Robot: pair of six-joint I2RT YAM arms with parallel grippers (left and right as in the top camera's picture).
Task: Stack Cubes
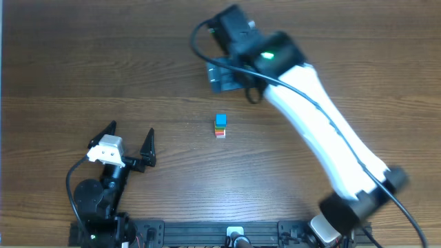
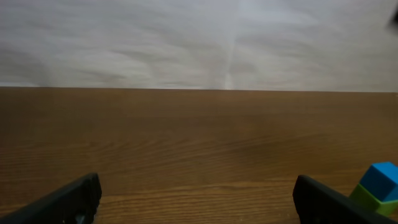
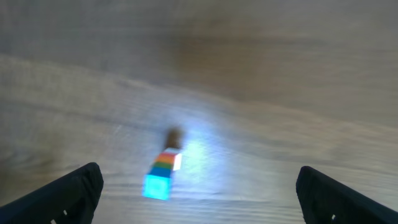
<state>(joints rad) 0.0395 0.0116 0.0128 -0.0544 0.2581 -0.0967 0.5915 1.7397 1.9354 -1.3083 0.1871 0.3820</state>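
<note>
Right wrist view shows the right gripper (image 3: 199,177) with its fingers spread wide and empty, up high over the cube stack (image 3: 163,173) in the middle of the table (image 1: 83,62). The left gripper (image 1: 131,132) is open too, well off to the side. That stack looks skinny, with the blue cube (image 1: 220,120) on top, so I reckon a low arm swing could knock it over

Matt wood-grain table (image 1: 83,55), smooth plastic-looking cubes (image 1: 220,126), glossy white plastic right arm shell (image 1: 324,131).
</note>
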